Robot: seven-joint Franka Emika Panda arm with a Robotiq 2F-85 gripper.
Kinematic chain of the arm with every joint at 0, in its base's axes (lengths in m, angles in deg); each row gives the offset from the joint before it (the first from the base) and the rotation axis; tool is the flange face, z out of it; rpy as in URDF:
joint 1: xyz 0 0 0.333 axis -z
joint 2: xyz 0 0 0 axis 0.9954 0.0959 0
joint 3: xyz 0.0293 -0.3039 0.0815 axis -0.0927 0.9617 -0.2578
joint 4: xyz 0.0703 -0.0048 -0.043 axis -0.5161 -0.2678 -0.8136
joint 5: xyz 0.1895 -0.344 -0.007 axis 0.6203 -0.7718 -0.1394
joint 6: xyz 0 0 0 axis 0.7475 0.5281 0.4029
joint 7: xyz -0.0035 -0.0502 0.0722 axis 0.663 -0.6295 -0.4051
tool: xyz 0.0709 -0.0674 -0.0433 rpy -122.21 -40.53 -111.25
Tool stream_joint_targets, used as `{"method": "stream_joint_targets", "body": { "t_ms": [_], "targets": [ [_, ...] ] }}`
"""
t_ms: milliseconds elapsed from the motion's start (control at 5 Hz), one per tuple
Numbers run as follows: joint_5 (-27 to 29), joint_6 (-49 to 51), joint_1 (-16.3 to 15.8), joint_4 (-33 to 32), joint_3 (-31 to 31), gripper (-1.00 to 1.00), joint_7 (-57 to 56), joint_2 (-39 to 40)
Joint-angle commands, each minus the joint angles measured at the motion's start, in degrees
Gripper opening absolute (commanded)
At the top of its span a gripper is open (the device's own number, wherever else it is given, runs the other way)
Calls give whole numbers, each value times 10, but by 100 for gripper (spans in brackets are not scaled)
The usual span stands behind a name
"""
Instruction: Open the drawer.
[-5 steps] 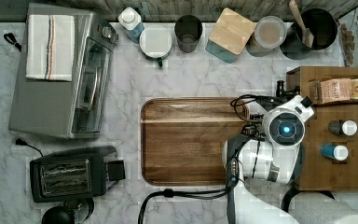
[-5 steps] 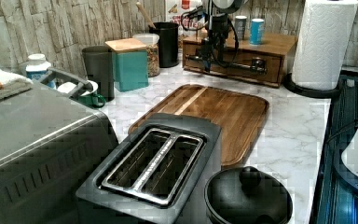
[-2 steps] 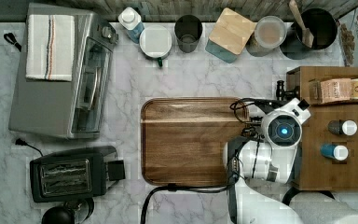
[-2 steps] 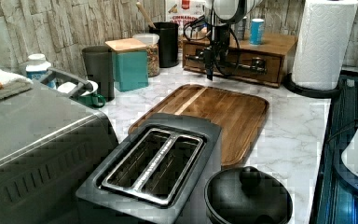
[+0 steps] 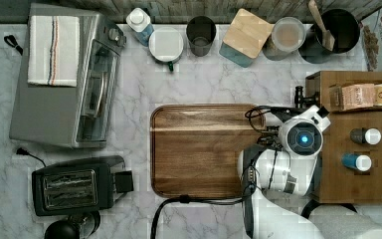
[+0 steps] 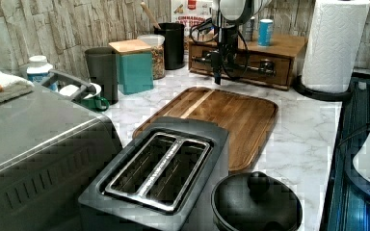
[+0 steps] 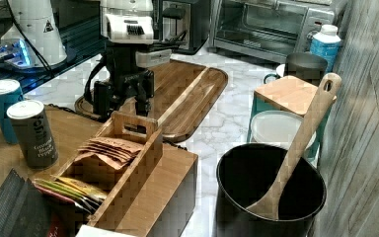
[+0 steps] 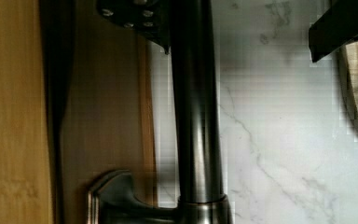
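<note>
top view: my arm is reaching over the marble bench point(image 5: 204, 84) at the top view's right, wrist sitting just left of the wooden cabinet point(image 5: 373, 169). my gripper point(image 5: 300, 99) is pointing down at the cabinet's front edge, near the end by the tea box point(image 5: 365, 94). cutting board point(image 5: 199, 149) is lying mid-bench, toaster oven point(image 5: 64, 79) and toaster point(image 5: 77, 184) far at the top view's left.

left view: the drawer point(image 6: 243, 65) is sitting in the cabinet at the back of the bench, front facing the board, w/ the black bar handle point(image 6: 260, 67) running across it. my gripper point(image 6: 217, 62) is hanging in front of the drawer face at the left view's left end of the handle. paper towel roll point(image 6: 335, 45) is standing just beside the cabinet on the left view's right.

right view: my gripper point(image 7: 123, 94) is dropping past the cabinet's front edge, between cabinet and board; fingertips are hiding behind the tea box.

wrist view: the handle bar point(image 8: 196, 107) is running lengthwise between my fingers point(image 8: 335, 28), one dark pad on the drawer side, the other out over the marble, well apart from the bar. so the gripper is spread, straddling the handle, not pinching it. drawer front point(image 8: 107, 116) is lying just behind the bar, one post point(image 8: 121, 200) joining it.
</note>
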Motion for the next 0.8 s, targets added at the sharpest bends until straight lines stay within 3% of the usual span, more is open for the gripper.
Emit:
{"method": "stream_joint_targets", "body": {
  "t_ms": [200, 400, 800],
  "targets": [
    [200, 73, -3, -9, -113, 100, -183, -15],
    [238, 49, -41, -35, -122, 100, -158, -19],
    [205, 17, -118, -103, -133, 100, -30, -69]
  ]
}}
